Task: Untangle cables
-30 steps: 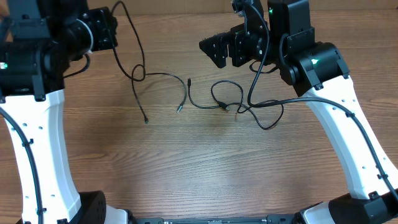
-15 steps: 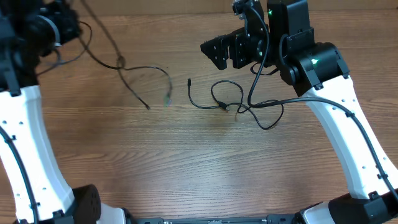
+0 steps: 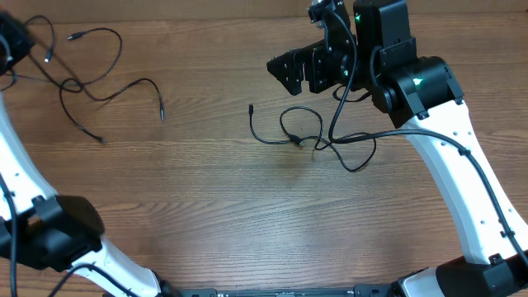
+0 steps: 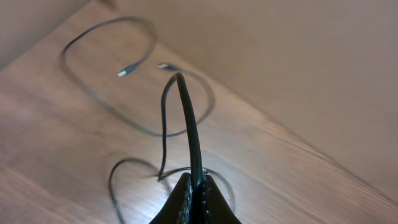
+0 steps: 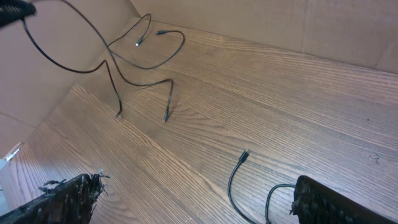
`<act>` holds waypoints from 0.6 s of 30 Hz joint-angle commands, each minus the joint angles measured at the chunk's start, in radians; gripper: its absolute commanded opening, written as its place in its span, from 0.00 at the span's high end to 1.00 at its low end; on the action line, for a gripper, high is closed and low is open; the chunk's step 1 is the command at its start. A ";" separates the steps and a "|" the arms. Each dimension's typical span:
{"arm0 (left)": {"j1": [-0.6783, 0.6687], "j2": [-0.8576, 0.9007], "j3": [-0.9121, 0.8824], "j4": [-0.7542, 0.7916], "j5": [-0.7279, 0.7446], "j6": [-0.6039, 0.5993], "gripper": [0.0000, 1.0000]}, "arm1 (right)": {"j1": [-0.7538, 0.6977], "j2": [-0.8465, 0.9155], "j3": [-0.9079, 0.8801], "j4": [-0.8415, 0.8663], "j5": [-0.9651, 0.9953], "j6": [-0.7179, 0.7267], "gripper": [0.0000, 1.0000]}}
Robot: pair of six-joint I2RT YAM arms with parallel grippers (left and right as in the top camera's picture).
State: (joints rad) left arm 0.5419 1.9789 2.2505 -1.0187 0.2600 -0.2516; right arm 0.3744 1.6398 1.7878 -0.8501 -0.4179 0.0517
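Sitting in two groups on the counter, the cables are well apart from each other. One tangle is lying just off centre toward 3 o'clock, loops crossing at a knot, with a free plug end pointing out at its 10 o'clock. The loose strands are sprawling at the counter's 10 o'clock, with two small plugs showing near the far edge and two more ends trailing toward centre.

Left fingers are pinching fully together on one held cable, which is running out from the tips and arching down toward the loose strands. In overhead the left arm is sitting at the 10 o'clock corner, fingers barely showing.

Right fingers are hovering at the tangle's 12 o'clock, spread wide, gripping nothing and touching no strand. Right wrist view is showing both tips far apart, the free plug end lying between them and the loose strands off at 11 o'clock.
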 commanded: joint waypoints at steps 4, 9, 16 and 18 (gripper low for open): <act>0.112 0.140 0.004 -0.016 0.047 0.019 0.96 | 0.000 0.000 0.011 0.002 0.007 -0.004 0.00; 0.168 0.214 0.004 -0.017 0.047 0.015 0.96 | 0.000 0.000 0.011 0.002 0.007 -0.004 0.00; 0.240 0.280 0.004 -0.017 -0.057 0.008 0.95 | 0.000 0.000 0.011 -0.009 0.007 -0.004 0.00; 0.253 0.293 0.004 -0.018 -0.121 0.009 0.89 | 0.000 0.000 0.011 -0.017 0.007 -0.003 0.00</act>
State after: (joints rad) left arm 0.7696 2.2417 2.2505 -1.0321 0.2474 -0.2520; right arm 0.3744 1.6398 1.7878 -0.8627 -0.4175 0.0517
